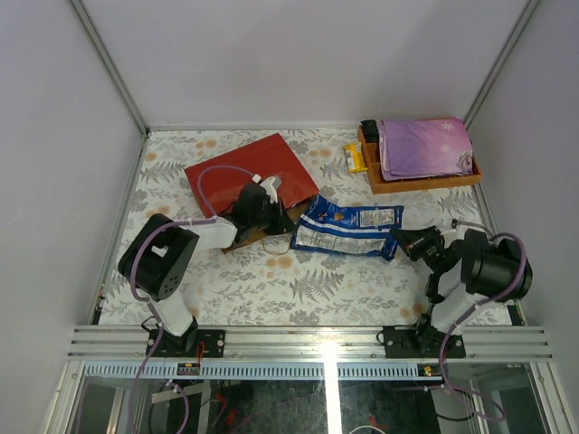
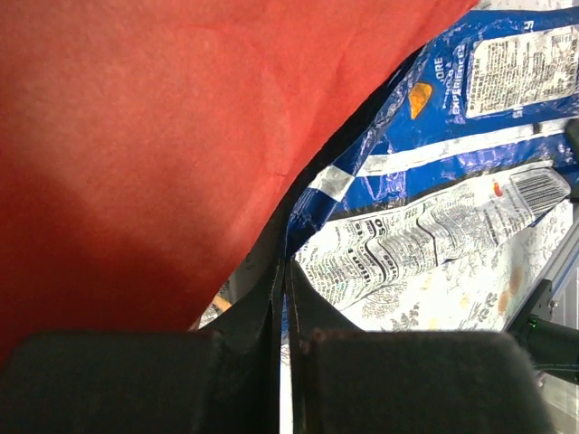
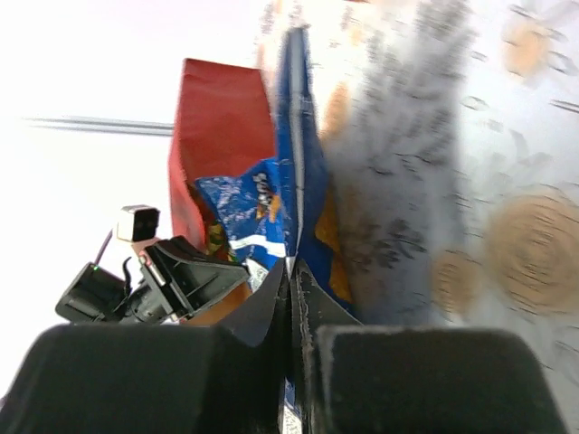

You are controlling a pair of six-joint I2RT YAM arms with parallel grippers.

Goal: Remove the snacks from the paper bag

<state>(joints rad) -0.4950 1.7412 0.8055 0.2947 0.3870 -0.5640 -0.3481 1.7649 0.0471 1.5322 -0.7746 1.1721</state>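
Now, snacks: long glossy blue-and-white snack packs (image 1: 348, 228) are held up off the table between the two grippers, mostly outside the bag, their left end just at its mouth. Any other packets inside are hidden.
Paper bag: the large red paper bag (image 1: 246, 167) with a brown inner side lies flat at the far left, its mouth turned towards the near right.
Right gripper: the right gripper (image 1: 403, 242) is pinched together on the packs' right end, with only a thin foil edge between its fingers. That grip suits dragging them rightward, away from the mouth.
Left gripper: the left gripper (image 1: 276, 219) is closed tight on the packs' left end at the mouth. It helps hold the packs up, and does not hold the paper.
Step judged: mid-extraction; the packs need a little more pull to clear the lip.
Risk: the thin edge may slip from the pinch.
Surroundings: an orange-brown wooden tray (image 1: 425, 183) at the far right holds a folded purple cloth (image 1: 423, 146). A small yellow packet (image 1: 355, 157) sits against its left wall. A floral table cover (image 1: 298, 280) lies underneath.
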